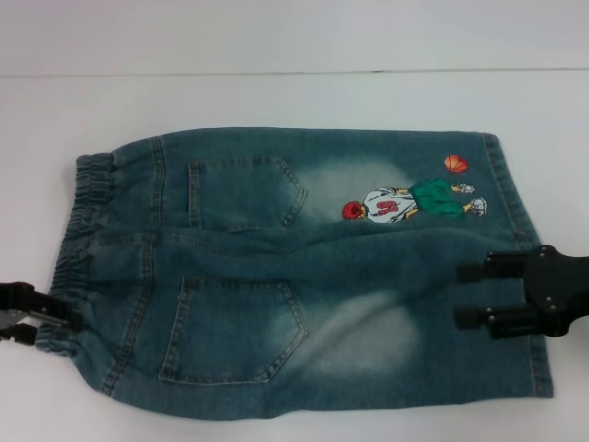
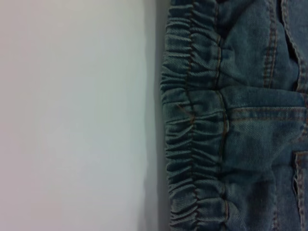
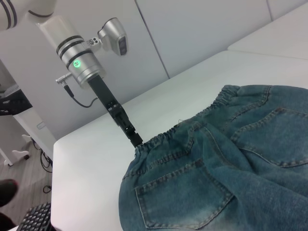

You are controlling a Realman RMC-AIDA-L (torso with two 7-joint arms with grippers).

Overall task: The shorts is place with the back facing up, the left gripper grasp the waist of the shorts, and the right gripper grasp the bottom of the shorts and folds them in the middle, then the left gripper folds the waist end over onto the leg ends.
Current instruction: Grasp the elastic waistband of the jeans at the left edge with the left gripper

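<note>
The denim shorts (image 1: 276, 267) lie flat on the white table (image 1: 276, 97) with both patch pockets up. The gathered waist (image 1: 81, 230) is at the left; the straight leg hems (image 1: 517, 198) are at the right. An embroidered basketball player (image 1: 405, 204) shows on the far leg. My left gripper (image 1: 51, 320) is at the near end of the waistband, and the right wrist view shows this left gripper (image 3: 136, 140) touching the band's edge. The left wrist view looks straight down on the puckered waist (image 2: 192, 130). My right gripper (image 1: 465, 295) is open, reaching over the near leg's hem, with nothing held.
The table's far edge (image 1: 294, 74) meets a pale wall. In the right wrist view the table corner (image 3: 62, 144) drops to the floor beyond the left arm (image 3: 79, 60), with a dark object (image 3: 33, 219) low beside it. Bare table surrounds the shorts.
</note>
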